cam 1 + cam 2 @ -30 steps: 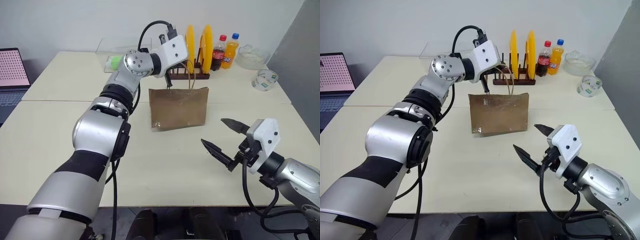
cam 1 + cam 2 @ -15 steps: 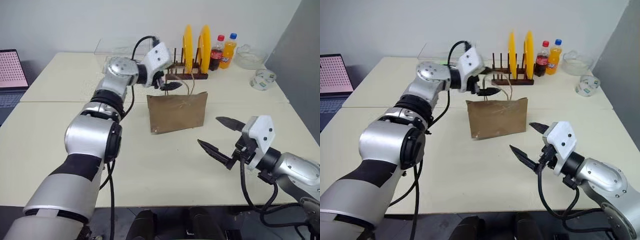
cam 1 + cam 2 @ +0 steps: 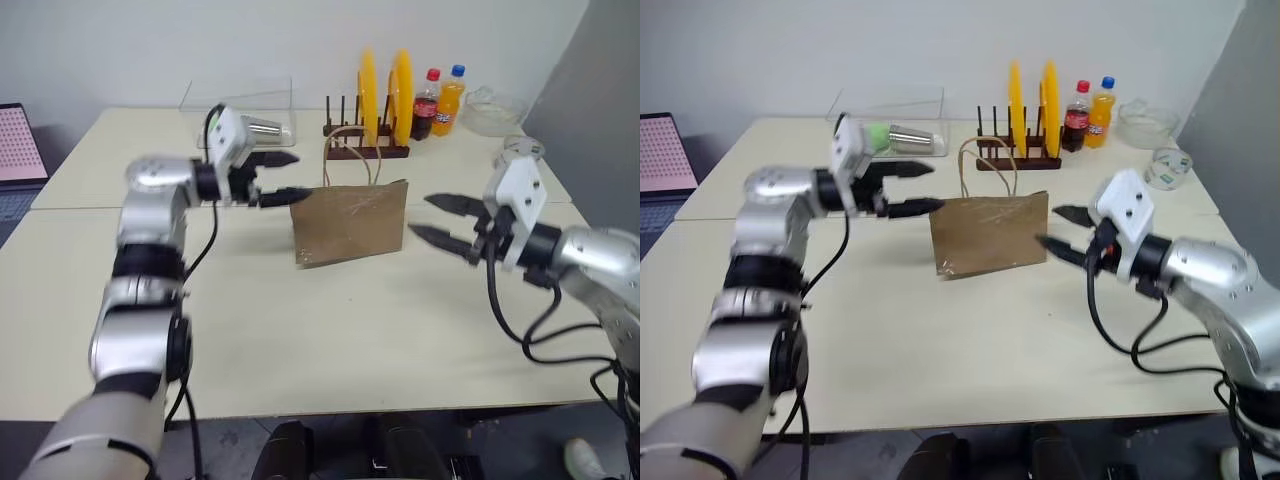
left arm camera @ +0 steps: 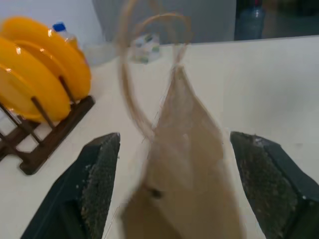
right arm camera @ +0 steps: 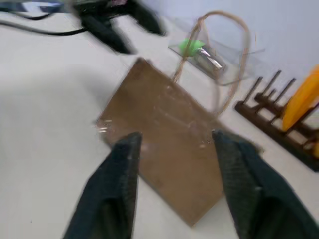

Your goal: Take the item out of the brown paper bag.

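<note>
Brown paper bag [image 3: 349,222] now stands flanked: left tool [image 3: 282,176] has let go its handle and spread, right tool [image 3: 436,219] risen alongside, fingers apart, ready to grip the bag's side.

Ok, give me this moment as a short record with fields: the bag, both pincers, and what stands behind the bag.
bag: brown paper bag upright on the table, handles up
item: not seen, bag's inside hidden
left pincer: open, level, at the bag's left edge, holding nothing
right pincer: open, level, at the bag's right edge, holding nothing
behind bag: plate rack with two yellow plates, two bottles
</note>
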`<state>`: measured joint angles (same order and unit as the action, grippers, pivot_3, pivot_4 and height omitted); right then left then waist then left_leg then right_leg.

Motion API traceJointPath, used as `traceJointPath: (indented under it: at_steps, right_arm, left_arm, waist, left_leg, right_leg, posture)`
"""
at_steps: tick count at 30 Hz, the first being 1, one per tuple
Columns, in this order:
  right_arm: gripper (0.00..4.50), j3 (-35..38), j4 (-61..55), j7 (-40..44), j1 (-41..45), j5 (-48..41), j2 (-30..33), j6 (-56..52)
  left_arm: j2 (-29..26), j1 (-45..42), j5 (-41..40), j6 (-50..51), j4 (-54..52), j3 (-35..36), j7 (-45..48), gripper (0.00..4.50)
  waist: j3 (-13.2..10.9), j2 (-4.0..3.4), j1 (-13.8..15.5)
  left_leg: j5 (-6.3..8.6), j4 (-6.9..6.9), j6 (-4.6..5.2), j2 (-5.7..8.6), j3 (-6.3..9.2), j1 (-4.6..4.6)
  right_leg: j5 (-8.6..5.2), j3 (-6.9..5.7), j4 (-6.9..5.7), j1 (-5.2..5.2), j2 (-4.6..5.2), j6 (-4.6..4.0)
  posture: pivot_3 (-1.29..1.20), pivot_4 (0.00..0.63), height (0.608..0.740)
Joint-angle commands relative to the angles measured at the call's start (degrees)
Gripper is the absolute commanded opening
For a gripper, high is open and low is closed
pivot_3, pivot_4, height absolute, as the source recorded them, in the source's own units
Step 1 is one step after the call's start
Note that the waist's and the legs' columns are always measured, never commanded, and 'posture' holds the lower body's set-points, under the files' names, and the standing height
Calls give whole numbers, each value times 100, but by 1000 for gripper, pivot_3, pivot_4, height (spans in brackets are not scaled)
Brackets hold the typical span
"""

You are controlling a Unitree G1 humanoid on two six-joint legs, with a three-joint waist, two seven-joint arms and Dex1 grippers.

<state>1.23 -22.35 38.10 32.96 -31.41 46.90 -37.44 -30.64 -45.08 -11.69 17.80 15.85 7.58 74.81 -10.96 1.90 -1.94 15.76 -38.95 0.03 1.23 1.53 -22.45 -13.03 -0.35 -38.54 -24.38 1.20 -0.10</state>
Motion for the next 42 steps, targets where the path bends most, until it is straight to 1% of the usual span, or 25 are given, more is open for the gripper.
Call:
traceJointPath:
  at_steps: [1, 2, 3, 4, 6, 8, 11, 14, 17, 20, 22, 24, 27, 29, 30, 31, 33, 35, 37, 42]
  right_arm:
    - [1008, -347, 1069, 481, 721, 672, -60, 761]
    - [695, -580, 1642, 655, 1058, 1014, -115, 1124]
    - [287, -783, 2219, 816, 1380, 1320, -187, 1478]
    - [26, -944, 2734, 963, 1651, 1561, -269, 1787]
    - [26, -1234, 3803, 1156, 2177, 2047, -485, 2474]
    - [26, -1470, 4965, 1187, 2725, 2536, -757, 3179]
    - [26, -1752, 6707, 1068, 3554, 3194, -1205, 4042]
    - [26, -1986, 8087, 885, 4193, 3746, -1605, 4668]
    - [26, -2145, 8901, 839, 4550, 4155, -1909, 5089]
    - [26, -2220, 9261, 1027, 4690, 4423, -2059, 5429]
    - [26, -2221, 9302, 1374, 4690, 4485, -2073, 5659]
    - [26, -2177, 9215, 1963, 4629, 4430, -2012, 5867]
    - [26, -2062, 8824, 3163, 4402, 4147, -1779, 6088]
    - [26, -1994, 8281, 4003, 4125, 3873, -1551, 6047]
    - [26, -1961, 7781, 4400, 3882, 3681, -1398, 5872]
    - [26, -1929, 7410, 4647, 3704, 3555, -1296, 5722]
    - [26, -1876, 6297, 5089, 3122, 3231, -991, 5204]
    - [26, -1823, 5282, 5268, 2522, 2978, -728, 4689]
    - [26, -1780, 4594, 5167, 2075, 2869, -575, 4356]
    - [26, -1516, 3707, 4646, 1570, 2668, -498, 3816]
  left_arm:
    - [-71, 965, -819, 1565, -2806, 371, -997, 3706]
    - [8, 1461, -1029, 1968, -3616, 462, -1363, 3706]
    - [147, 1868, -1187, 2304, -4305, 530, -1760, 3706]
    - [272, 2177, -1317, 2569, -4849, 570, -2116, 3706]
    - [525, 2619, -1489, 2932, -5646, 598, -2764, 3706]
    - [708, 2976, -1490, 3051, -6190, 534, -3305, 3706]
    - [824, 3595, -1385, 2994, -6786, 392, -3861, 3706]
    - [896, 4120, -1368, 2872, -7045, 304, -4219, 3706]
    - [859, 4408, -1320, 2617, -7015, 252, -4375, 3706]
    - [744, 4567, -1269, 2295, -6851, 220, -4363, 3706]
    - [670, 4696, -1226, 2076, -6774, 180, -4331, 3706]
    - [570, 4837, -1165, 1850, -6751, 121, -4284, 3706]
    - [502, 5096, -1156, 1568, -6807, 89, -4247, 3706]
    - [470, 5267, -1164, 1371, -6869, 124, -4229, 3706]
    - [448, 5343, -1189, 1322, -6888, 168, -4231, 3706]
    - [426, 5393, -1214, 1287, -6892, 196, -4241, 3706]
    - [308, 5484, -1314, 1277, -6906, 270, -4173, 3706]
    - [144, 5549, -1466, 1295, -6900, 392, -4048, 3706]
    - [-59, 5580, -1644, 1313, -6875, 529, -3891, 3706]
    - [-637, 5495, -1959, 1235, -6625, 911, -3390, 3706]
  waist:
    - [-1, 3, 18]
    - [-1, 3, 32]
    - [-1, 2, 29]
    - [0, 0, 30]
    - [-1, 2, 53]
    - [-1, 2, 58]
    - [0, 2, 52]
    - [0, 1, 39]
    - [0, 0, 38]
    - [0, -1, 41]
    - [-1, -2, 51]
    - [-1, -3, 52]
    - [-2, -5, 53]
    - [-2, -5, 62]
    - [-2, -5, 65]
    - [-2, -5, 73]
    - [-2, -6, 95]
    - [0, -8, 103]
    - [-2, -10, 123]
    - [-7, -21, 94]
  left_leg:
    - [0, 0, 0, -4, 5, -4]
    - [0, 0, 0, -5, 7, -5]
    - [0, 0, 0, -5, 8, -4]
    - [0, -1, 0, -5, 3, 2]
    - [0, 0, 0, 2, -4, 26]
    - [0, 0, 0, 2, -5, 47]
    - [-1, 2, -1, 3, -9, 52]
    - [-2, 8, -4, 2, -17, 54]
    - [-2, 11, -5, 1, -16, 54]
    - [-2, 11, -5, 1, -17, 55]
    - [-2, 11, -5, 2, -16, 54]
    - [-1, 11, -5, 3, -16, 52]
    - [0, 12, -3, 3, -15, 53]
    - [0, 13, -3, 3, -11, 53]
    - [0, 13, -2, 2, -6, 52]
    - [1, 13, -2, 2, -5, 54]
    - [1, 15, -1, 2, -1, 55]
    - [1, 15, -1, 1, 2, 56]
    - [1, 15, -1, -1, 3, 56]
    - [1, 15, -1, -5, -9, 57]
  right_leg:
    - [0, -7, 2, -4, -1, 0]
    - [0, -9, -1, -3, -1, 0]
    - [0, -11, -3, -2, -1, 0]
    - [0, -6, -3, 0, -1, -1]
    - [0, -1, -1, 24, 5, -1]
    - [0, -1, 0, 38, 4, -1]
    - [0, 2, -7, 38, 2, -3]
    - [0, 13, -9, 33, 2, -7]
    - [-2, 12, -9, 32, 2, -11]
    - [-2, 13, -9, 32, 2, -12]
    - [-3, 13, -8, 33, 2, -13]
    - [-3, 12, -4, 32, 3, -12]
    - [-3, 10, -2, 33, 3, -12]
    - [-3, 6, 1, 35, 4, -12]
    - [-3, 1, 4, 37, 5, -12]
    - [-3, 0, 6, 40, 5, -12]
    - [-3, -4, 10, 45, 6, -12]
    - [-3, -8, 12, 47, 6, -12]
    - [-4, -9, 12, 47, 6, -12]
    - [-13, -9, 8, 38, 5, -23]
  posture:
    - [0, 150, 740]
    - [0, 150, 740]
    - [0, 150, 740]
    - [0, 150, 740]
    - [0, 150, 740]
    - [0, 150, 740]
    - [0, 150, 740]
    - [0, 150, 740]
    - [0, 150, 740]
    - [0, 150, 740]
    - [0, 150, 740]
    - [0, 150, 740]
    - [0, 150, 740]
    - [0, 150, 740]
    - [0, 150, 740]
    - [0, 150, 740]
    - [0, 150, 740]
    - [0, 150, 740]
    - [0, 150, 740]
    - [0, 150, 740]
